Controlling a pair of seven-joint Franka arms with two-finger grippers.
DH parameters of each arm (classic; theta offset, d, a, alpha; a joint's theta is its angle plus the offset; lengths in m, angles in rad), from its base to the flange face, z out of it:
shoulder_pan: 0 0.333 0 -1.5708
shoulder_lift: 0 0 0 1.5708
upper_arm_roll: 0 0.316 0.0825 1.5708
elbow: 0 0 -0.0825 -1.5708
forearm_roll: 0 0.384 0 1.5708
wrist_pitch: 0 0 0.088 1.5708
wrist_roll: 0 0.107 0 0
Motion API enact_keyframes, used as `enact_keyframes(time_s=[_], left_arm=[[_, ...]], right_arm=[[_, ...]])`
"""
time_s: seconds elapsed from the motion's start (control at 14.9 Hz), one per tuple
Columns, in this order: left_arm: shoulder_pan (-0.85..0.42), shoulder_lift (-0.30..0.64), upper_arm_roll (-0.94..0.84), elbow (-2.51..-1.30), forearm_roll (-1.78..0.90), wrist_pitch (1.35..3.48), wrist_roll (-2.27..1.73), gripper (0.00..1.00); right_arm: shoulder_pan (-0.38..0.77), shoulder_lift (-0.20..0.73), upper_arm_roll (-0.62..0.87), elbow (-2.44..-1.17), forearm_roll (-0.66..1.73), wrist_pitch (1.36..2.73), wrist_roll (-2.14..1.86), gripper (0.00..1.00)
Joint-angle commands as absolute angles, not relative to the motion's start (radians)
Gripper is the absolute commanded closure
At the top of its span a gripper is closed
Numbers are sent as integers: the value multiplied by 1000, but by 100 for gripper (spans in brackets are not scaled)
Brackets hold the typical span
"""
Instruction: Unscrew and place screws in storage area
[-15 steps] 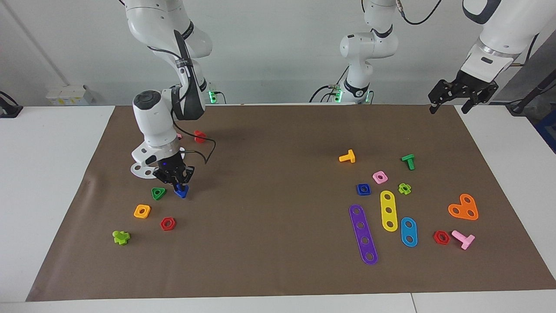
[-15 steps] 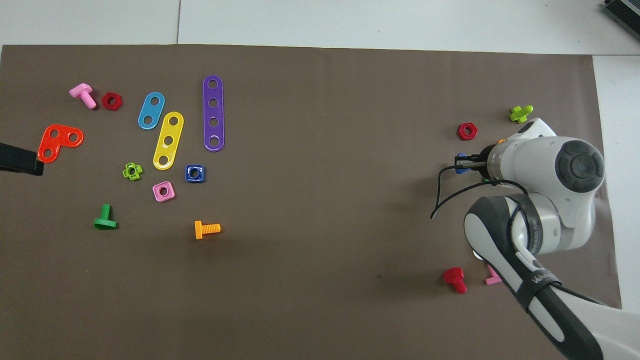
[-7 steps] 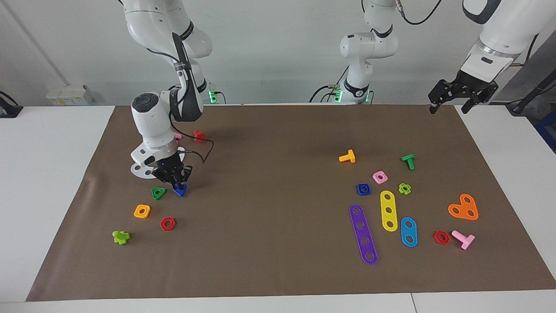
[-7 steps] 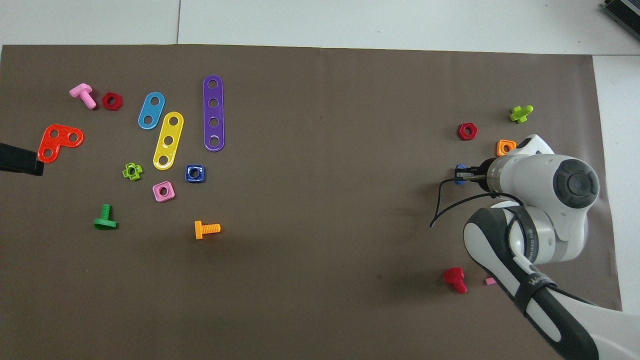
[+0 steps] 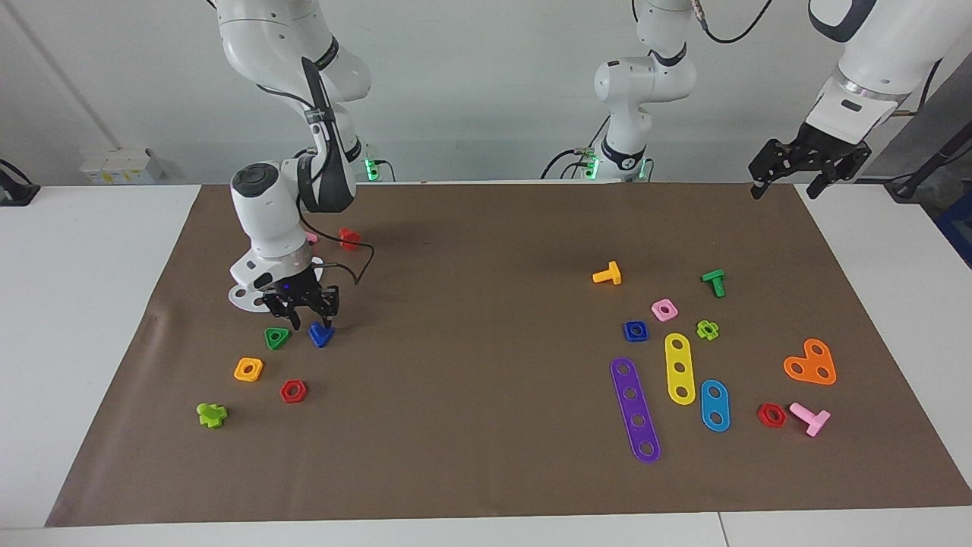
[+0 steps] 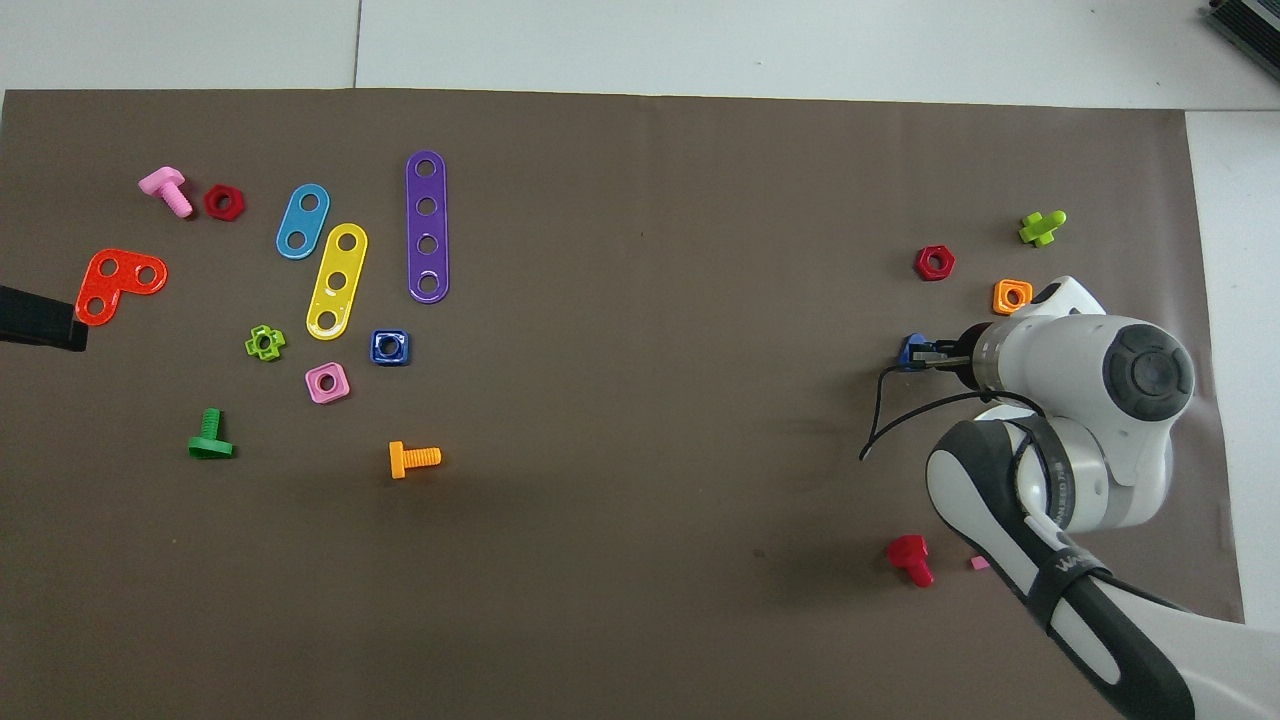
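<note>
The dark-blue screw (image 5: 320,334) (image 6: 908,352) lies on the brown mat beside a green triangular nut (image 5: 277,337), in the storage area (image 5: 357,365) at the right arm's end of the table. My right gripper (image 5: 305,311) (image 6: 935,352) hangs just over the screw, open, its fingers spread and not clamping it. The white curved strip (image 5: 244,295) is partly hidden under that arm. My left gripper (image 5: 809,163) waits open above the mat's corner at the left arm's end; only its tip (image 6: 40,320) shows in the overhead view.
An orange nut (image 5: 248,369), red hex nut (image 5: 293,391), lime bolt (image 5: 212,414) and red bolt (image 5: 348,238) lie around the right gripper. Purple (image 5: 635,409), yellow (image 5: 679,368) and blue (image 5: 714,405) strips, an orange plate (image 5: 811,363) and several nuts and bolts lie toward the left arm's end.
My right gripper has opened and let go of the blue screw, which now rests on the mat. The left arm has not moved.
</note>
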State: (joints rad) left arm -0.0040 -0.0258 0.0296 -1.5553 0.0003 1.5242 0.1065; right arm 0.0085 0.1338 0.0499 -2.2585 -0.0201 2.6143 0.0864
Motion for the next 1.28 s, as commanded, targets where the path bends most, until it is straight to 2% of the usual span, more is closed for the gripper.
enact_keyframes(time_s=[0.0,1.01,1.08,1.21], left_arm=[[8,-57,23,-1588,-2,1520,97,0],[8,-57,23,-1588,-2,1520,97,0],[8,-57,23,-1588,0,1520,97,0],[8,-57,23,-1588,-2,1520,97,0]], right_arm=[[-2,92,58,-2200,8,2518,84,0],[-57,37,54,-1467,-8,1506,115,0],[-57,37,55,-1432,-9,1444,106,0],[-58,3,55,-1500,-6,1431,71,0]])
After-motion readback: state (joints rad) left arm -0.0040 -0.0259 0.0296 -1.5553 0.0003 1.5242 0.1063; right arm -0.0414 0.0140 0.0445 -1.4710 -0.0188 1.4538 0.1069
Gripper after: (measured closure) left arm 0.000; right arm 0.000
